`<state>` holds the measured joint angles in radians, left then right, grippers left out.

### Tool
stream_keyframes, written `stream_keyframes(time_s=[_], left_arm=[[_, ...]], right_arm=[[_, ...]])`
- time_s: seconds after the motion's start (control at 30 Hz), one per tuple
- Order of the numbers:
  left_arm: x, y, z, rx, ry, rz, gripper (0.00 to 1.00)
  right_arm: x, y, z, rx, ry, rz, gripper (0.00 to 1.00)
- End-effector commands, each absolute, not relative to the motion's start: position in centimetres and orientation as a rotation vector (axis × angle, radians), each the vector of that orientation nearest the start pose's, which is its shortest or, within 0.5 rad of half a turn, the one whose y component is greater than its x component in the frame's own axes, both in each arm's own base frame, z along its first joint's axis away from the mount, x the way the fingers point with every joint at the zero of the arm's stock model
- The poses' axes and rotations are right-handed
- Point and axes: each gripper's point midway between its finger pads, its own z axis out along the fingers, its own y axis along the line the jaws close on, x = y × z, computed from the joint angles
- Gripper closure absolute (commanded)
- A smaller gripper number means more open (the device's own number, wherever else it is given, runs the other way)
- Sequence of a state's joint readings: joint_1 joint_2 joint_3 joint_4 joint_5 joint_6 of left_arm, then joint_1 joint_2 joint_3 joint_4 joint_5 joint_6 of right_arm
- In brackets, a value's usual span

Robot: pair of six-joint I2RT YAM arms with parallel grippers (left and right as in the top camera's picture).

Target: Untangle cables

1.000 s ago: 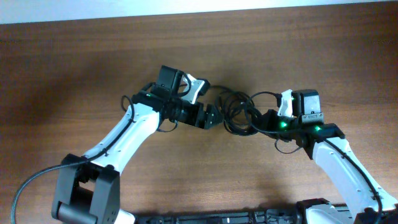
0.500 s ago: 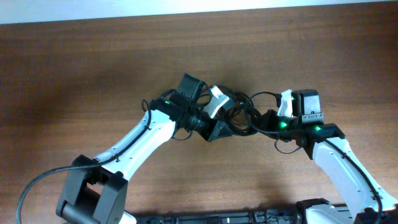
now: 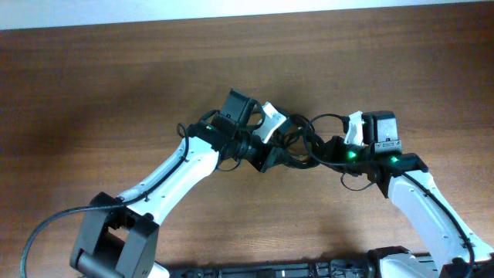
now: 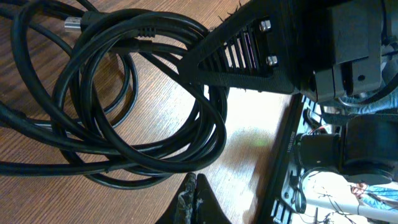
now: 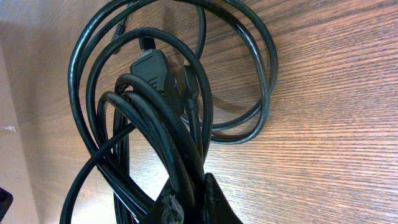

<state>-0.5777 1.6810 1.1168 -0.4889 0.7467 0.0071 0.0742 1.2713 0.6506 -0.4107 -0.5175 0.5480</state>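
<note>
The cables (image 3: 298,145) hang as a tangle of black loops over the wooden table between my two arms. My right gripper (image 3: 325,152) is at the tangle's right side. In the right wrist view the right gripper (image 5: 189,190) is shut on a bundle of cable strands (image 5: 155,106), and a black plug (image 5: 151,65) lies among the loops. My left gripper (image 3: 268,157) is at the tangle's left edge. In the left wrist view the left gripper (image 4: 194,186) is shut with nothing between its fingers, just below the loops (image 4: 124,93). The right gripper's dark finger (image 4: 249,53) shows above.
The brown wooden table (image 3: 116,85) ends at a pale strip along the far edge (image 3: 231,14). A thick black wire (image 3: 35,232) runs from the left arm's base. A black frame (image 3: 270,270) lies along the near edge.
My left arm has swung right to the tangle's left edge and its gripper has shut. The right arm and its grip on the cables have not moved.
</note>
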Motion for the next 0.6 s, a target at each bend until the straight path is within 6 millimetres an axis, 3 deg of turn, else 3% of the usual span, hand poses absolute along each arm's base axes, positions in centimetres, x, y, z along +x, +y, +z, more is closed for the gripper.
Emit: stream_keyframes(time_s=[0.0, 0.3, 0.47, 0.57], left_arm=[[26.3, -31.2, 13.5, 1.008, 2.388, -1.177, 1.0], [26.7, -31.4, 12.9, 1.003, 2.393, -1.179, 1.0], [27.4, -32.3, 10.8, 0.964, 2.434, -1.197, 1.0], [27.4, -34.6, 7.2, 0.923, 2.497, -1.23, 1.0]], right_arm=[[28.3, 10.9, 8.2, 0.414, 2.613, 0.916, 0.96], [28.3, 10.9, 8.2, 0.415, 2.613, 0.916, 0.96], [28.3, 10.9, 8.2, 0.415, 2.613, 0.917, 0.96], [28.3, 10.9, 8.2, 0.414, 2.614, 0.921, 0.96]])
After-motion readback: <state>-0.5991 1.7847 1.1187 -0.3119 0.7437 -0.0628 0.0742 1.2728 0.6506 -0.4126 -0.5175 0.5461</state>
